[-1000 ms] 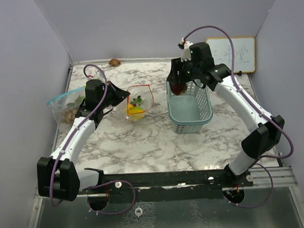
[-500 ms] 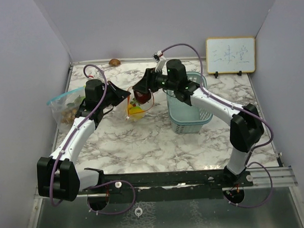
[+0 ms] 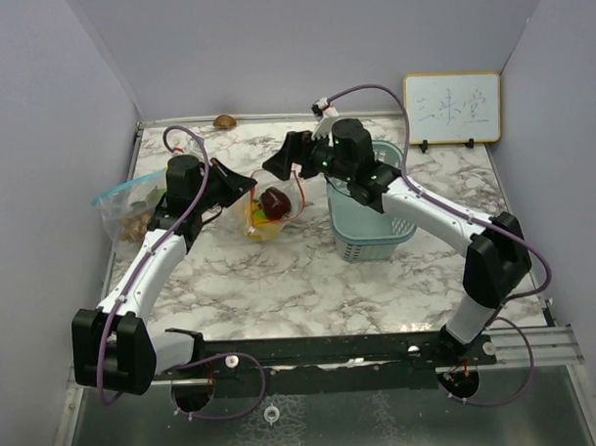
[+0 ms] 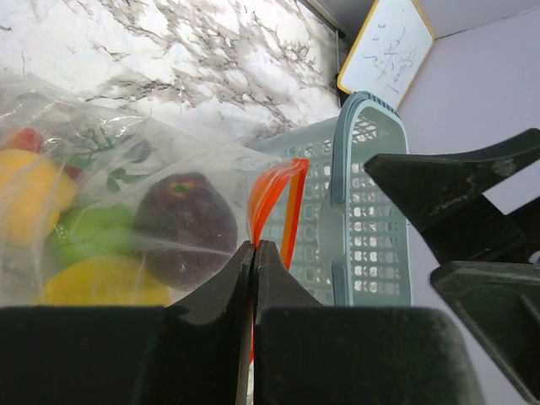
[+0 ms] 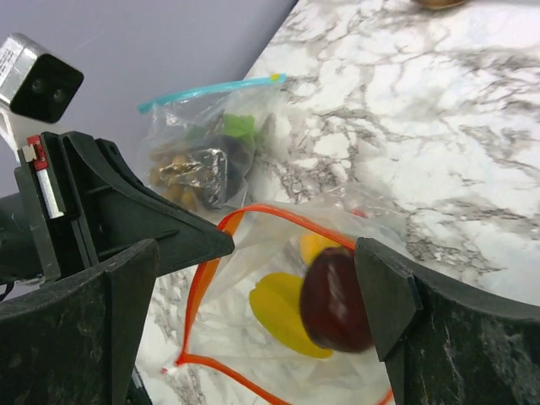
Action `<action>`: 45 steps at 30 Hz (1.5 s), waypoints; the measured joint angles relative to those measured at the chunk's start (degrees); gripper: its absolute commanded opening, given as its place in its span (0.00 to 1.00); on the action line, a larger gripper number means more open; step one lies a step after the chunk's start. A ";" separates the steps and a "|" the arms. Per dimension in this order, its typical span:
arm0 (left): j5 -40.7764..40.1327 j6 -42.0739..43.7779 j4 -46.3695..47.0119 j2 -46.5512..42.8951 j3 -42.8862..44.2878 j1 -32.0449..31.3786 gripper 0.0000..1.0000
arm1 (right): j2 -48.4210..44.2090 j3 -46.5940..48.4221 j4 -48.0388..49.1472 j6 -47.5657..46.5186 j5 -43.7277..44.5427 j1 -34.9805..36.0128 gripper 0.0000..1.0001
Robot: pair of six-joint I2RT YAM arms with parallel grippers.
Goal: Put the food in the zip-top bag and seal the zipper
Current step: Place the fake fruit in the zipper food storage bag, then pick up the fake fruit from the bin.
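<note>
While the left pincer [image 4: 254,253] clamps the rim of the clear orange-zippered plastic bag [image 4: 118,126], we should raise the splayed, empty right pincer [image 5: 257,278] straight clear.

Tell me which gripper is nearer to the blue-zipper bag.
Left. The left gripper, shut on the orange-zipper bag, is just right of the blue-zipper bag; the right gripper hangs open farther right.
</note>
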 measured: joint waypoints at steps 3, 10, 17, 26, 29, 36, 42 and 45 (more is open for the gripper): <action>0.07 -0.07 0.20 0.00 0.00 0.00 0.00 | -3.06 -0.17 -2.91 -1.95 4.13 0.00 1.00; 0.17 -0.13 0.92 0.00 0.00 0.00 0.00 | -12.57 1.64 -22.53 -6.54 17.92 -1.40 0.99; 0.37 -0.13 1.20 0.00 0.00 0.00 0.00 | -16.20 -0.22 -40.44 -8.50 25.24 -5.16 0.89; 0.55 0.17 1.07 0.00 0.00 0.00 0.00 | -6.45 -2.69 -50.53 -9.97 22.95 -6.95 0.73; 0.55 0.59 0.74 0.00 0.00 0.00 0.00 | -5.20 -4.92 -50.58 -11.04 20.39 -7.80 0.72; 0.52 1.22 0.22 0.02 0.04 0.00 0.00 | -3.56 -11.02 -49.62 -13.77 12.09 -8.11 0.69; 0.52 1.20 0.09 0.31 0.24 0.00 0.00 | -0.66 -14.60 -46.97 -14.45 7.63 -8.11 0.68; 0.52 1.22 -0.11 0.31 0.24 0.00 0.00 | 0.81 -15.32 -44.87 -14.53 6.99 -8.11 0.58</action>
